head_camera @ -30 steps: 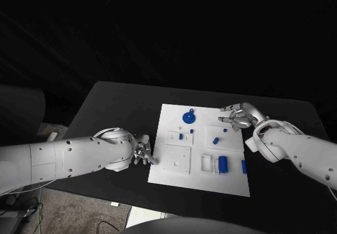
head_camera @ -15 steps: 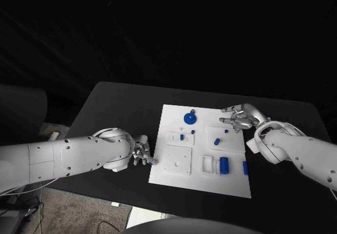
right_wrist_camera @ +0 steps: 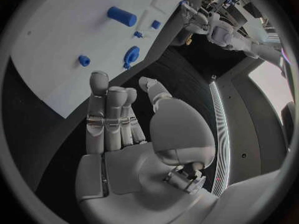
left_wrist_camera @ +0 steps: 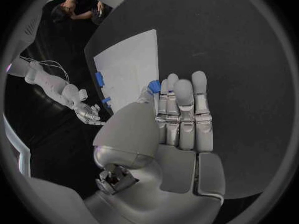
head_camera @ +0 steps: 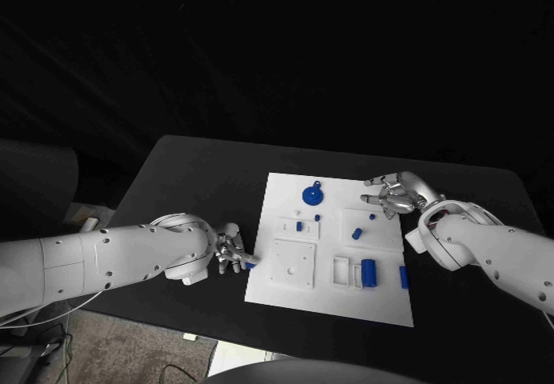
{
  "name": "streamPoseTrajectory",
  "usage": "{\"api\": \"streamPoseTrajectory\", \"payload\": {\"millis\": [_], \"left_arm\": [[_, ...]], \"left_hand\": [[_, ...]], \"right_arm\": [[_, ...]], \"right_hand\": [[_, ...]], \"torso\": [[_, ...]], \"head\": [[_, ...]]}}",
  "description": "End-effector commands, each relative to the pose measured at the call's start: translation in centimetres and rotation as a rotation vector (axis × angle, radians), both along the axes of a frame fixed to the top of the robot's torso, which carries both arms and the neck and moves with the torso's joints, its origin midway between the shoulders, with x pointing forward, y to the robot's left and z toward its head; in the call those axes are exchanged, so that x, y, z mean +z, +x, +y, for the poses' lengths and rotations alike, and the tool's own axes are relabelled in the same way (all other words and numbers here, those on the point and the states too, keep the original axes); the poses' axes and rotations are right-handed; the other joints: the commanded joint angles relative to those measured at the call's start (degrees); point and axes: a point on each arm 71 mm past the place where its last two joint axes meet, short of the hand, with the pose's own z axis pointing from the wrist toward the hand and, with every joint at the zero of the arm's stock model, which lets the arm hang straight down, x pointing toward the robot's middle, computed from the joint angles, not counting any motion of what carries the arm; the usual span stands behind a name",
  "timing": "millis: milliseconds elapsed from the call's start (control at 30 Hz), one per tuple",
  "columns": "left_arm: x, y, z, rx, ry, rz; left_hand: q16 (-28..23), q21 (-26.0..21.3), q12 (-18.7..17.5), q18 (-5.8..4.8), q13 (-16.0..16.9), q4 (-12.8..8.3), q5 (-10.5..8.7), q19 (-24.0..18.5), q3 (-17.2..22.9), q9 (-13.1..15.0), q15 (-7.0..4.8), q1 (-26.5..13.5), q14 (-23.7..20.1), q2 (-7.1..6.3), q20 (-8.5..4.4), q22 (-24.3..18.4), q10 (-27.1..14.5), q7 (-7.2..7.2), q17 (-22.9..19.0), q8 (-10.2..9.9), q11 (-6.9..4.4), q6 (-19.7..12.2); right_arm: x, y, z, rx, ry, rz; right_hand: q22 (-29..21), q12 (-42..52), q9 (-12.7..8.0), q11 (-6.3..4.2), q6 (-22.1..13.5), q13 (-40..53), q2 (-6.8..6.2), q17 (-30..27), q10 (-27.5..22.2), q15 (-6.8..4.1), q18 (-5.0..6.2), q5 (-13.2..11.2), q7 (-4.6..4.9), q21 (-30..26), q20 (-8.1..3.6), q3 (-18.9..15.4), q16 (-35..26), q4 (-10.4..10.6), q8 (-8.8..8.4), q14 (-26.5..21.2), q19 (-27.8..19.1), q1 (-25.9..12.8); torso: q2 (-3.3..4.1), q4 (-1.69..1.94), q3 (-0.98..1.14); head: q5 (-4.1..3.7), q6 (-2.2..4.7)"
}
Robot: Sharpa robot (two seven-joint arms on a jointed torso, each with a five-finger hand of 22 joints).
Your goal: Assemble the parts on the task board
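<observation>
The white task board (head_camera: 332,298) lies mid-table. Blue parts on it include a round disc (head_camera: 311,193), a small peg (head_camera: 357,233), a cylinder (head_camera: 367,270) and a block (head_camera: 402,275). My left hand (head_camera: 230,254) sits at the board's left edge. Its fingers (left_wrist_camera: 184,109) lie straight and together, and a small blue part (left_wrist_camera: 154,86) is pinched at their tips; it also shows as a blue spot (head_camera: 248,265) beside the board. My right hand (head_camera: 394,192) hovers at the board's far right edge with nothing in its spread fingers (right_wrist_camera: 111,117). Beyond them lie the disc (right_wrist_camera: 131,56) and the cylinder (right_wrist_camera: 121,16).
White raised fixtures stand on the board: a square plate (head_camera: 291,262) and a slotted holder (head_camera: 343,269). The black table (head_camera: 196,176) extends around the board, with its front edge close below the board.
My left hand has shifted slightly lower along the board's left edge, and the blue part at its fingertips still shows. My right hand has barely moved.
</observation>
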Motion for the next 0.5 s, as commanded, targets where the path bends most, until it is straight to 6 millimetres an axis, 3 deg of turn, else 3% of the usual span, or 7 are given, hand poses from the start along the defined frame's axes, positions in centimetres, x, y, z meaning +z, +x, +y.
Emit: {"api": "streamPoseTrajectory", "payload": {"millis": [33, 267, 500], "left_arm": [[-0.52, -0.22, 0.54, 0.053, -0.067, 0.011], [-0.19, -0.09, 0.95, 0.082, -0.142, -0.006], [0.12, 0.17, 1.29, 0.115, -0.204, -0.035]], "left_hand": [[0.0, 0.5, 0.6, -0.53, 0.1, -18.4, 0.09, -0.3, 19.0, -3.0, -0.08, -0.8, 0.1, -1.71, 0.09, 1.2, 2.3, -0.15, 0.1, -0.5, -0.5, 0.6], [0.2, 1.3, 1.7, -0.43, 0.2, -18.7, 0.65, -0.7, 21.5, -0.7, -0.15, -1.7, 0.1, -2.83, 0.08, 1.2, 2.3, -0.24, -0.1, -1.0, -0.59, 0.9], [0.1, 1.7, 1.8, -0.42, 0.2, -18.7, 0.72, -0.9, 22.1, 0.2, -0.22, -1.9, 0.1, -3.06, 0.03, 1.1, 2.3, -0.24, -0.3, -1.2, -0.62, 0.9]], "right_arm": [[-0.01, -0.07, 0.18, 0.018, -0.004, -0.003], [0.0, -0.08, 0.17, 0.018, -0.004, -0.003], [0.01, -0.1, 0.16, 0.019, -0.003, -0.004]], "right_hand": [[2.0, 0.2, 0.1, -0.11, 0.4, 0.1, 0.11, 0.1, 0.2, -0.15, 0.62, 0.3, 0.0, 0.2, -0.17, 0.3, 0.4, 0.1, 0.01, 0.3, 2.0, -0.6], [2.0, 0.2, 0.1, -0.11, 0.4, 0.1, 0.11, 0.1, 0.2, -0.15, 0.62, 0.3, 0.0, 0.2, -0.17, 0.3, 0.4, 0.1, 0.01, 0.3, 2.0, -0.6], [2.0, 0.2, 0.1, -0.11, 0.4, 0.1, 0.11, 0.1, 0.2, -0.15, 0.62, 0.3, 0.0, 0.2, -0.17, 0.3, 0.4, 0.1, 0.01, 0.3, 2.0, -0.6]], "torso": [[-0.01, 0.0, 0.02], [-0.01, 0.0, 0.01], [0.0, 0.01, -0.01]], "head": [[-0.04, 0.06], [-0.03, 0.25], [-0.08, 0.51]]}}
